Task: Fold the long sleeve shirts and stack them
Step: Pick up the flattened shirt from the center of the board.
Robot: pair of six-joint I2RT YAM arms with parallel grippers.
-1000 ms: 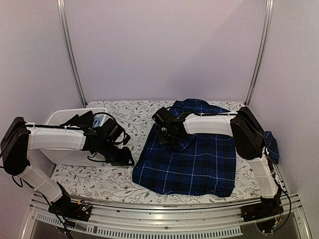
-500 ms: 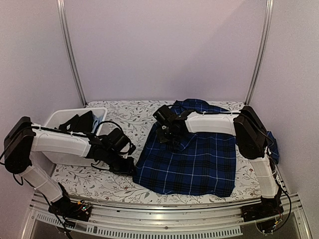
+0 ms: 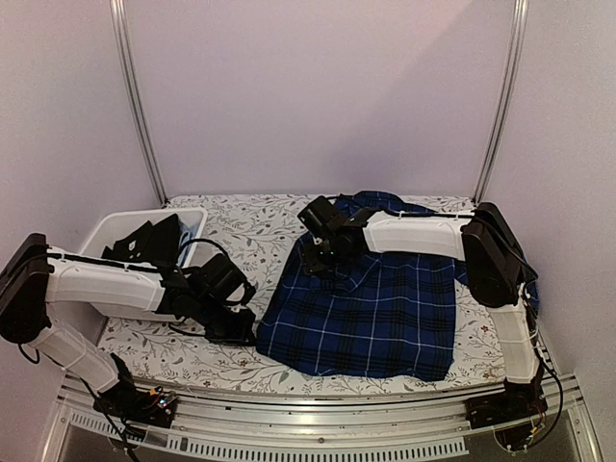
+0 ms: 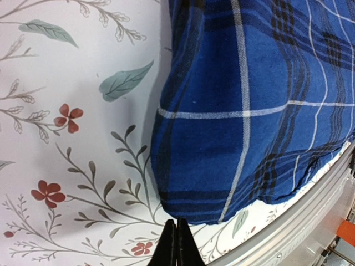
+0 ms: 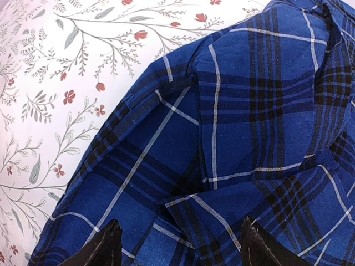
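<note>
The left pincer (image 4: 172,246) is clenched: its two thin black tips are pressed flat together and no cloth shows between them. It sits low on the desk (image 4: 66,111), just beside the rounded near-left corner of the plaid shirt (image 4: 249,111), close to the near edge. Whether the tips touch the hem I cannot tell. The shirt is a woven cotton-like cloth, deep navy and bright blue, crossed by thin white and pale-blue lines, and its folded border is thick and soft. Beyond this corner runs a grey metal rail (image 4: 299,221) along the near edge.

The right pincer (image 5: 180,246) is released, its dark fingers standing wide apart above the shirt's far-left part, where the cloth is wrinkled into several overlapping folds. It holds nothing.

From above, the shirt lies as a rough rectangle on the right half of the desk, from the near edge up toward the far edge. The desk is covered with a white cloth printed with grey-green leaves and little red flowers. At the left edge stands a white plastic bin (image 3: 96,234) with dark crumpled fabric (image 3: 149,241) inside.
</note>
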